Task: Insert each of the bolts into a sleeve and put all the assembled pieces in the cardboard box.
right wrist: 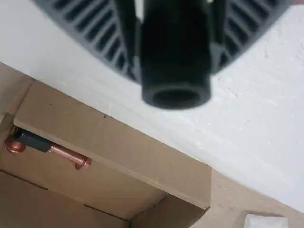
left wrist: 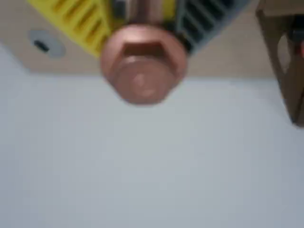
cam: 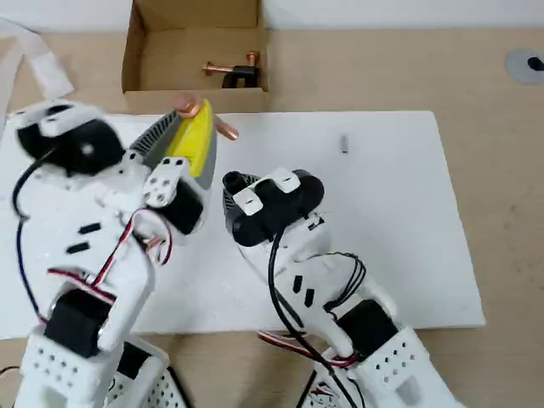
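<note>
left arm: on the left of the high view, reaching across the white board toward the cardboard box; wrist angled forward and down
left claw: tip sits just in front of the box's near wall, over the board edge; clamped on a bolt
left fingers: one yellow, one grey, bolt pinched between them
bolt: copper colour; in the left wrist view its hex head faces the camera, hanging above the white board; in the high view copper shows on both sides of the yellow finger
right arm: centre of the high view, folded low over the board, wrist turned toward the box
right claw: near the left claw, not touching it; closed around a sleeve
sleeve: black tube, open end toward the right wrist camera, sitting between two dark ribbed fingers; held over the board, close to the box's near wall
bolt vs sleeve: apart, not mated
cardboard box: at the far edge of the board on the tabletop, flaps open
in box: two assembled pieces, each a copper bolt through a black sleeve, lying on the box floor near its right wall
loose item: small grey part on the board, well right of both claws; too small to identify
</note>
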### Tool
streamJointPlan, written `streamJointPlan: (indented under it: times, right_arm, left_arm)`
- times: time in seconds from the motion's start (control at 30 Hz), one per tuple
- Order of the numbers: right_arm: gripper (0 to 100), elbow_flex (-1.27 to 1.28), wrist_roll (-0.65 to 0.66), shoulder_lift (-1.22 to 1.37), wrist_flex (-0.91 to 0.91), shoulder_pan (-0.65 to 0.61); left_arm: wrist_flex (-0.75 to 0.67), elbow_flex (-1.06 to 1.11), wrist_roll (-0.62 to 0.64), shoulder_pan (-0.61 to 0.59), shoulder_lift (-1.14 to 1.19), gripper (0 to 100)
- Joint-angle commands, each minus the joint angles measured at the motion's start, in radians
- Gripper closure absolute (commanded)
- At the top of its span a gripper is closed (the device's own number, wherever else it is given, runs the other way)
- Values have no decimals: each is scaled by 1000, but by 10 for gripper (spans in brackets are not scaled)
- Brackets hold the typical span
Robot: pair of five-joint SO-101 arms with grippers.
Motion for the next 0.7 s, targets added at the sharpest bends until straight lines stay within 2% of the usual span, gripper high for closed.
streamJointPlan:
  times: [0.0,0.1,0.37,0.47,0.67]
  right_arm:
    - [989,-38,11,-28,-32,24]
    - [989,-39,11,-31,-32,53]
    - [989,-35,12,-31,-32,54]
    - [989,-35,12,-31,-35,51]
    - [989,-39,9,-33,-38,51]
  left_arm:
    - [49,-63,-63,21,8,994]
    - [120,-63,-109,23,2,994]
    - [221,-86,-95,68,2,994]
    - [222,-114,-46,68,5,994]
    - [227,-120,-40,63,10,994]
